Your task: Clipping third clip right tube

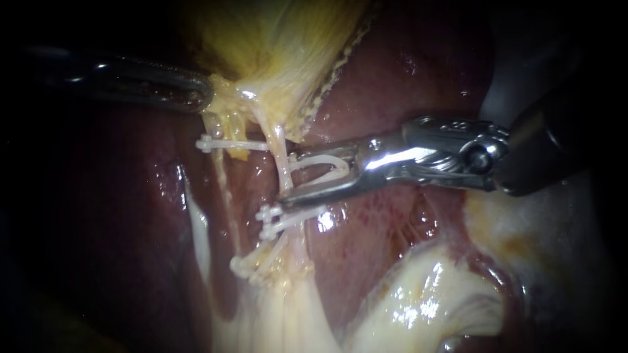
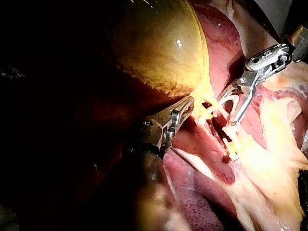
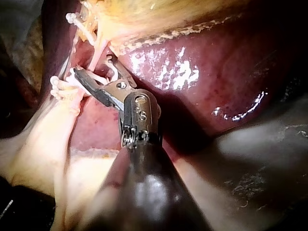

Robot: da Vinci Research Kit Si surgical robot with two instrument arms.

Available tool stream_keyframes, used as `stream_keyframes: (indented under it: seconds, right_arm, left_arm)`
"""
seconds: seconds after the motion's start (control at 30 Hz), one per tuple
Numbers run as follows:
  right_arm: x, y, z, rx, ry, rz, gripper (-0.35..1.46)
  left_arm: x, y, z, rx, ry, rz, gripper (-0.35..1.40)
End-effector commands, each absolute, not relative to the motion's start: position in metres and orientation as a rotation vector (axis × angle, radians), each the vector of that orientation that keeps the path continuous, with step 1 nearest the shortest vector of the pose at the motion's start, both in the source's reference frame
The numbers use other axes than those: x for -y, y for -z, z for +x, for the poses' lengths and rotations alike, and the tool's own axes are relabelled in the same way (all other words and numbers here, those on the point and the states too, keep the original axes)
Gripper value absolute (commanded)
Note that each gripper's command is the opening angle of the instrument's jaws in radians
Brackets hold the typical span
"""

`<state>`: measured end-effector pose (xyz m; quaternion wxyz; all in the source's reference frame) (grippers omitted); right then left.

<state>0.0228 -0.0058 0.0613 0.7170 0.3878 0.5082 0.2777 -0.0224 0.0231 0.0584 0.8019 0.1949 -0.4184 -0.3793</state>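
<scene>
Across the endoscope view the dark red liver [image 1: 405,85] fills the ground, wet and shiny, with blackness around the edges. The right wrist view shows what lies past the liver's rim: a dull grey surface [image 3: 260,163] beside the instrument's shaft. The yellow gallbladder [image 1: 275,46] hangs at twelve o'clock, and pale fat [image 1: 418,301] spreads from five to six o'clock. The left wrist view shows more of the gallbladder's rounded body.

My right instrument [image 1: 291,178] reaches in from three o'clock to the centre. Its jaws stand apart, gripping a loaded clip [image 1: 333,167] whose white arc touches both of them. The right tube [image 1: 282,147], a thin pale strand running from the gallbladder toward six o'clock, crosses the mouth of those jaws, between their tips. My left instrument [image 1: 199,95] reaches in from ten o'clock. Its jaws pinch the gallbladder's lower edge, and the left wrist view shows them pressed on that yellow tissue.

An upper clip [image 1: 232,144], closed, lies crosswise at nine o'clock of the jaw tips, on the strand beside the right tube. The middle clips [image 1: 275,221] sit just under the lower jaw. The lowest clips [image 1: 245,267] sit at seven o'clock, partly sunk in pale tissue.
</scene>
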Motion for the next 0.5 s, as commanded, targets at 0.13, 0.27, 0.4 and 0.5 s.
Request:
stream_keyframes:
  seconds: [0.13, 0.27, 0.4, 0.5]
  right_arm:
    - [0.0059, -0.0613, 0.0238, -1.214, -0.615, 0.949, 0.49]
    - [0.0053, -0.0605, 0.0239, -1.294, -0.608, 1.018, 0.49]
    - [0.0042, -0.0589, 0.0238, -1.347, -0.593, 1.075, 0.49]
    - [0.0037, -0.0579, 0.0237, -1.373, -0.599, 1.099, 0.48]
  left_arm:
    - [-0.0231, -0.0585, -0.0224, 0.896, 0.813, 0.417, -0.35]
    - [-0.0231, -0.0585, -0.0224, 0.896, 0.813, 0.417, -0.35]
    - [-0.0231, -0.0585, -0.0224, 0.896, 0.813, 0.417, -0.35]
    - [-0.0231, -0.0585, -0.0224, 0.896, 0.813, 0.417, -0.35]
